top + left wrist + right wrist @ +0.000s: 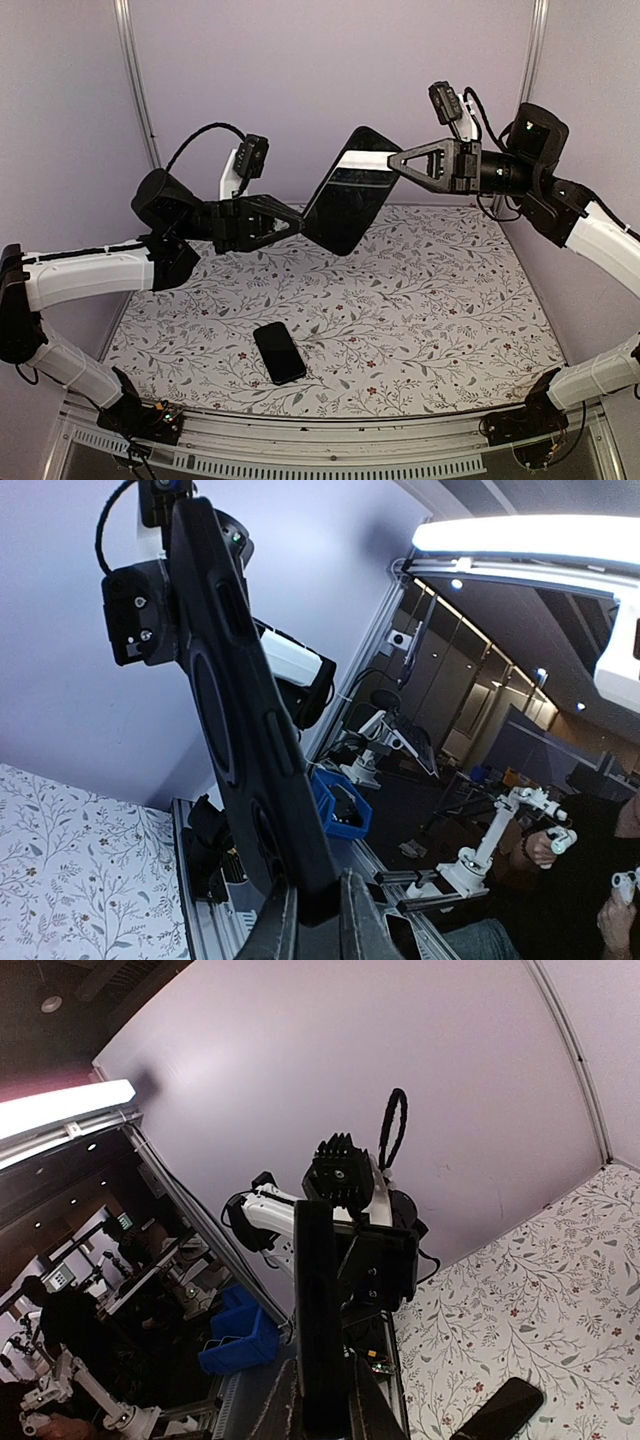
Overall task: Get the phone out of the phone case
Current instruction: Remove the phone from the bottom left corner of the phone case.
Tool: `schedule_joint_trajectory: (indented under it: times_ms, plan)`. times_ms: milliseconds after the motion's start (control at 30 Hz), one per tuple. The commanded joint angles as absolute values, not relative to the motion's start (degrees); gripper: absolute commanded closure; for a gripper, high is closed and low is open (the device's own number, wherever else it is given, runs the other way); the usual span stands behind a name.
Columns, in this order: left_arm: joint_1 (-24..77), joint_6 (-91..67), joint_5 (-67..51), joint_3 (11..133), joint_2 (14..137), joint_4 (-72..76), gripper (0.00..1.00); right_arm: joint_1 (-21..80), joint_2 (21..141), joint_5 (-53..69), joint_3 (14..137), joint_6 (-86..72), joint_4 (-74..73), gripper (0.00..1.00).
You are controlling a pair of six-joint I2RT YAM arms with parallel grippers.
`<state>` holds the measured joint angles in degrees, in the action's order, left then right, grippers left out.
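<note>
Case held aloft: left tool clamped on phone case lower corner, right tool clamped on its upper edge; phone still inside.

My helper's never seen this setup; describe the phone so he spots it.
Start at the floral table and look up above it. The phone is there, a dark glossy slab in the black case held up in the air.
</note>
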<state>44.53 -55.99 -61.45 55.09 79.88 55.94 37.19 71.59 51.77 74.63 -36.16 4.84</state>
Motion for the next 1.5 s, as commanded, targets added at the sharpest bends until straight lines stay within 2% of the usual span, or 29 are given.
schedule_joint_trajectory:
  times_ms: [0, 400, 833, 1100, 1200, 1467]
  plan:
    - [47.5, -56.5, -67.8, 56.7, 78.2, 65.6, 0.92, 36.5, 72.6, 49.9, 72.6, -38.3, 9.9, 1.0]
    - [48.7, -54.8, -68.8, 59.2, 78.9, 65.6, 0.95, 36.5, 72.9, 51.0, 70.4, -44.7, 13.3, 1.0]
    - [50.0, -31.3, -59.6, 64.2, 77.2, 35.0, 1.0, 36.6, 72.8, 53.3, 67.1, -56.9, 22.2, 1.0]
    - [50.2, -27.7, -54.3, 64.1, 76.1, 32.2, 1.0, 36.5, 73.1, 54.6, 64.2, -63.0, 29.6, 1.0]
    - [50.2, -24.3, -51.0, 64.1, 75.3, 28.0, 1.0, 36.5, 73.9, 55.9, 63.4, -67.9, 34.1, 1.0]
    - [50.1, -13.8, -42.9, 66.3, 74.0, 16.2, 1.0, 36.6, 74.7, 56.8, 63.4, -71.3, 34.3, 1.0]
